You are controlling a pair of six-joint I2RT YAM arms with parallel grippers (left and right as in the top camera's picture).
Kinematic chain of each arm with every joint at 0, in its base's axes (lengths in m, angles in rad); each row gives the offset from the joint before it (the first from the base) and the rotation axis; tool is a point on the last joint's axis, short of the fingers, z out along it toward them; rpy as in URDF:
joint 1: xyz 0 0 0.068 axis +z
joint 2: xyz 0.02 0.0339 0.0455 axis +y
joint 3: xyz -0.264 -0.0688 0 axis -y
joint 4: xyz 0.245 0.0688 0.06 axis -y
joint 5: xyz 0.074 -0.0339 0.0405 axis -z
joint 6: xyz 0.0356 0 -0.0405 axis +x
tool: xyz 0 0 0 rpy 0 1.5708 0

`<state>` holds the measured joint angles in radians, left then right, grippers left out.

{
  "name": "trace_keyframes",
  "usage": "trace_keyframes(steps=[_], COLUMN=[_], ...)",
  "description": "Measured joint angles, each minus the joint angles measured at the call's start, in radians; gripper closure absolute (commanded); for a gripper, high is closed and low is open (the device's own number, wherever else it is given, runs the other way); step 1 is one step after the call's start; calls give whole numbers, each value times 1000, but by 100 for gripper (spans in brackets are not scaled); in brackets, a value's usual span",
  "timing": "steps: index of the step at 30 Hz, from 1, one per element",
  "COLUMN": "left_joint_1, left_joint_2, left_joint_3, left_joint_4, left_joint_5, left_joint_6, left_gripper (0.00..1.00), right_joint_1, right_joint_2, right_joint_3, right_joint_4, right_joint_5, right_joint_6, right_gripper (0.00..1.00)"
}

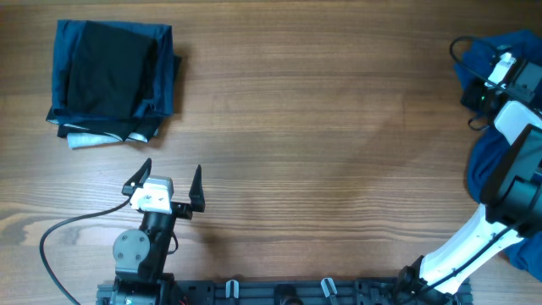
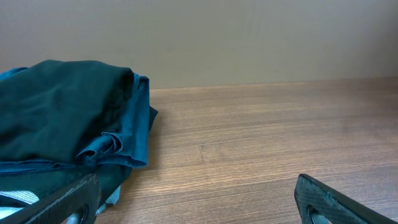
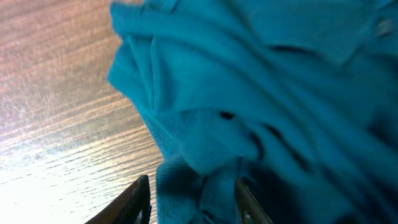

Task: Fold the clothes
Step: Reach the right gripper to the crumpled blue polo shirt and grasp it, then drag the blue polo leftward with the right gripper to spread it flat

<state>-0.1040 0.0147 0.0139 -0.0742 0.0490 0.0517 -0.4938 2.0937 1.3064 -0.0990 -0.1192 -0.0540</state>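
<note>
Clothes lay at both ends of the table (image 1: 339, 127), and only one lot looked to need work. Furthest left, the folded stack (image 1: 110, 80) of dark blue and black pieces sat ahead of the left gripper (image 1: 172, 167) and off to its left, well apart from it, squared up and seemingly finished. That gripper sat near the robot's base with its fingers spread wide and nothing between them, pointing forward over bare wood. No basket or bin was in view.

Far to the right, the right gripper (image 3: 191, 183) was nosed into the blue garment (image 3: 267, 87). This was a crumpled heap along the table's right edge, its long axis fore and aft, lying ahead of that hand and partly under its arm. A fold of the cloth stood between the jaws, which were partway apart; whether they were pinching it could not be told. The right arm was plainly the nearer one, touching the heap. I judged the coming move to be its own: drawing the garment leftward onto open wood, within the left hand's reach.
</note>
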Motion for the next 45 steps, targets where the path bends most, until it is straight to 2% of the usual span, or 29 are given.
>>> trace_keyframes(steps=[2,6,11,14,25,26,27,31,33,40,45], left_joint_1=[0,0,0,0,0,0,0,0,0,0,0], left_joint_2=[0,0,0,0,0,0,0,0,0,0,0], left_joint_3=[0,0,0,0,0,0,0,0,0,0,0], left_joint_4=[0,0,0,0,0,0,0,0,0,0,0], left_joint_5=[0,0,0,0,0,0,0,0,0,0,0], left_joint_6=[0,0,0,0,0,0,0,0,0,0,0], left_gripper=[0,0,0,0,0,0,0,0,0,0,0], right_joint_1=[0,-1,11,71,414,448,490,636,749,975,1112], right_joint_2=[37,55,63,63,60,60,60,59,60,68,68], right_joint_3=[0,16,25,32,60,61,66,97,137,201,208], right_joint_4=[13,19,15,-7,-109,-114,-127,-209,-309,-508,-573], right_joint_5=[-24,-48,-102,-113,-98,-98,-98,-105,-105,-166,-221], right_joint_6=[-2,0,3,3,0,0,0,0,0,55,124], right_gripper=[58,71,72,72,71,70,64,63,63,63,55])
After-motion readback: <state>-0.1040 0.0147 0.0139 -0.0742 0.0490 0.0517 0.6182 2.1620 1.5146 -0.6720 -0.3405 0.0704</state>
